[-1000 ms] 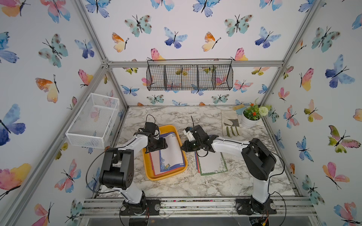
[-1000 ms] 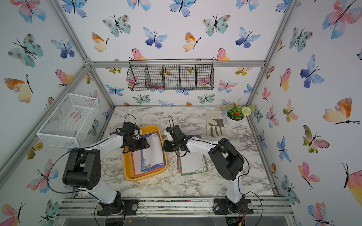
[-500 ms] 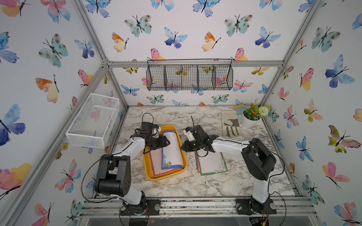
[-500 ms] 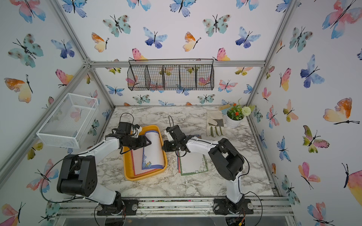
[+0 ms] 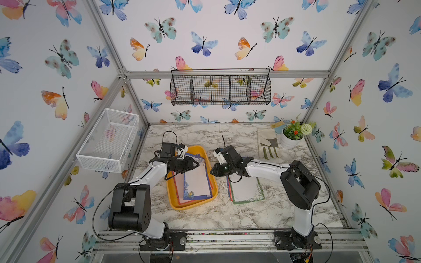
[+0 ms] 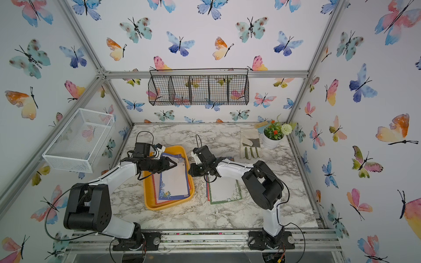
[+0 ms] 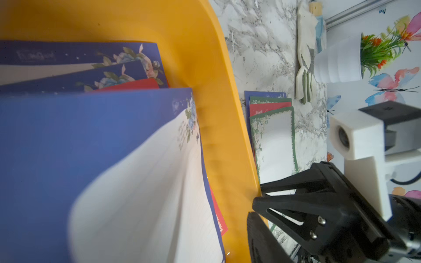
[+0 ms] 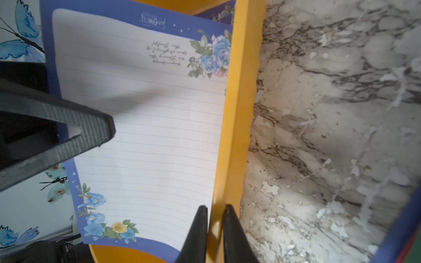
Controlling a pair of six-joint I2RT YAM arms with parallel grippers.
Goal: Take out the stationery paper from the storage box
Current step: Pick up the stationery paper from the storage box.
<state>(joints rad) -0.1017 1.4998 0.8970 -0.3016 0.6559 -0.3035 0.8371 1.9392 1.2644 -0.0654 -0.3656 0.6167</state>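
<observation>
1 grip, butterfly-walled marble table [image 5: 239, 216]: left gripper [image 5: 196, 164] closing on stationery paper [image 5: 197, 182], right gripper [image 5: 211, 171] on storage box [image 5: 182, 206]

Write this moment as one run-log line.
left claw: closing around blue-bordered sheet, edge lifted | right claw: clamps storage box rim | green-bordered sheet: out on table beside box

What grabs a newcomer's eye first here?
The yellow-orange storage box sits in the middle of the marble table, its top blue-bordered sheet lifted at one edge by the left gripper. The right gripper pinches the box's rim, and beside the box lies a pile of sheets, green-bordered on top. Butterfly wallpaper covers the walls.
</observation>
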